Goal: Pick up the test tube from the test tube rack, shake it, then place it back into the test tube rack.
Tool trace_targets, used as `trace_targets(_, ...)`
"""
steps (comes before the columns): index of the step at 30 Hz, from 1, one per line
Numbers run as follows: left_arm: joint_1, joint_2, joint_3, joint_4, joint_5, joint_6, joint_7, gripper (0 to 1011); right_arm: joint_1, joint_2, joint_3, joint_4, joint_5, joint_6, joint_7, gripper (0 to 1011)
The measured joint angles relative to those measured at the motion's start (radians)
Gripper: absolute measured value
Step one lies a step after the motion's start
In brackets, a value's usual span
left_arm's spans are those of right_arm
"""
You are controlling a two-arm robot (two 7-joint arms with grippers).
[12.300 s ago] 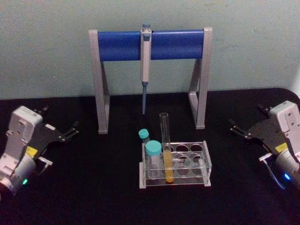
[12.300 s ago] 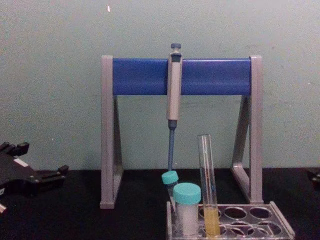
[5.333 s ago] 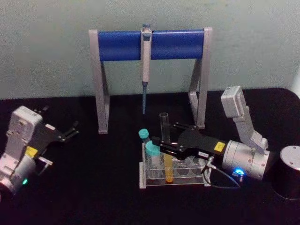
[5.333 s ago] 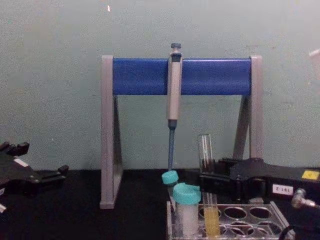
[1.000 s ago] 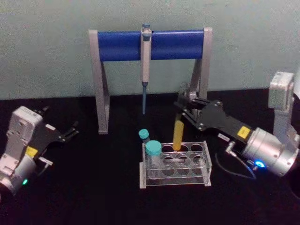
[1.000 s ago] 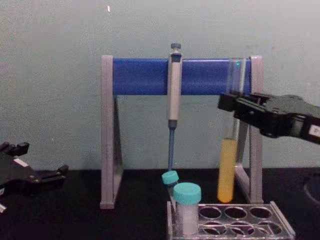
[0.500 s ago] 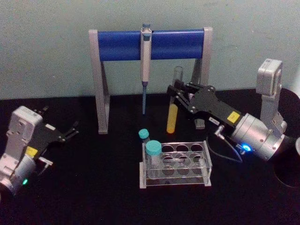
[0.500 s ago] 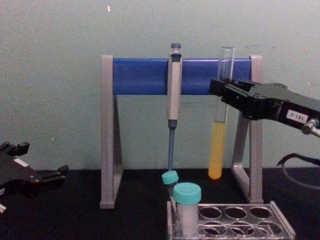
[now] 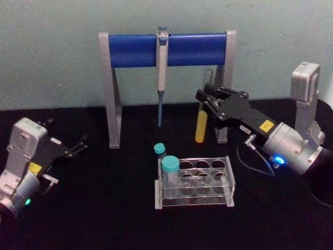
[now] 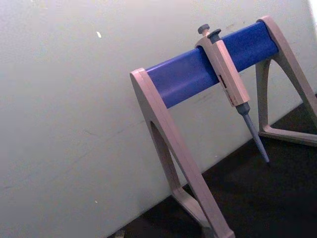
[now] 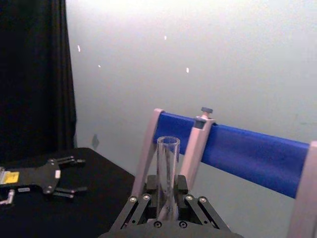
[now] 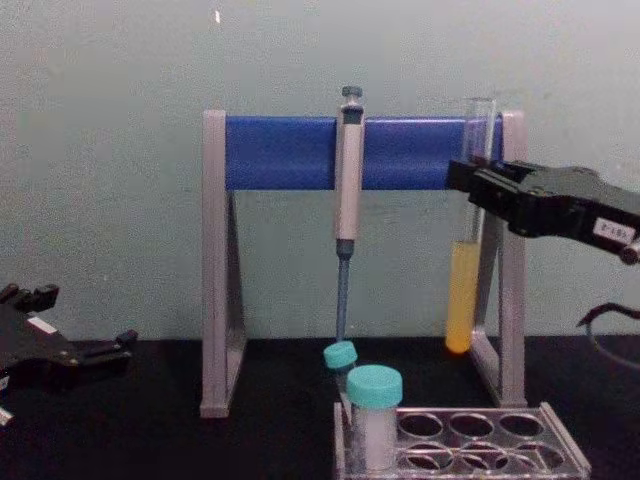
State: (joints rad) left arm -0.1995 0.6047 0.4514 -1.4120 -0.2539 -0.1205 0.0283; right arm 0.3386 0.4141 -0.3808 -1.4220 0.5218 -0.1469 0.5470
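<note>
The test tube [image 9: 202, 126], clear glass with yellow-orange liquid in its lower part, hangs upright in the air behind and above the test tube rack [image 9: 229, 179]. My right gripper [image 9: 206, 101] is shut on its upper part. In the chest view the test tube [image 12: 461, 300] sits just left of the stand's right leg, with the right gripper [image 12: 472, 182] clamped near its top. The right wrist view shows the open mouth of the test tube [image 11: 168, 163] rising between the fingers. My left gripper [image 9: 79, 145] rests open at the far left of the table.
A tall grey-legged stand with a blue bar [image 9: 167, 49] stands behind the rack, and a grey-blue pipette [image 9: 162, 67] hangs from it. Two teal-capped tubes [image 9: 169, 165] occupy the left end of the rack [image 12: 560, 445]. The stand's right leg [image 9: 223, 104] is close behind the held tube.
The right gripper has swung the test tube to the right, towards the stand's right leg, after carrying it left and up half a second before. The left arm has not moved.
</note>
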Motion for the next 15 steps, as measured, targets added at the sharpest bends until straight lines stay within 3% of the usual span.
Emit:
trace_targets(6, 0.000, 0.000, 0.000, 0.000, 0.000, 0.000, 0.000, 1001, -0.025, 0.022, 0.022, -0.029, -0.008, 0.006, -0.016, 229)
trace_targets(15, 0.000, 0.000, 0.000, 0.000, 0.000, 0.000, 0.000, 1001, -0.111, 0.083, 0.058, -0.133, -0.010, 0.044, -0.034, 229)
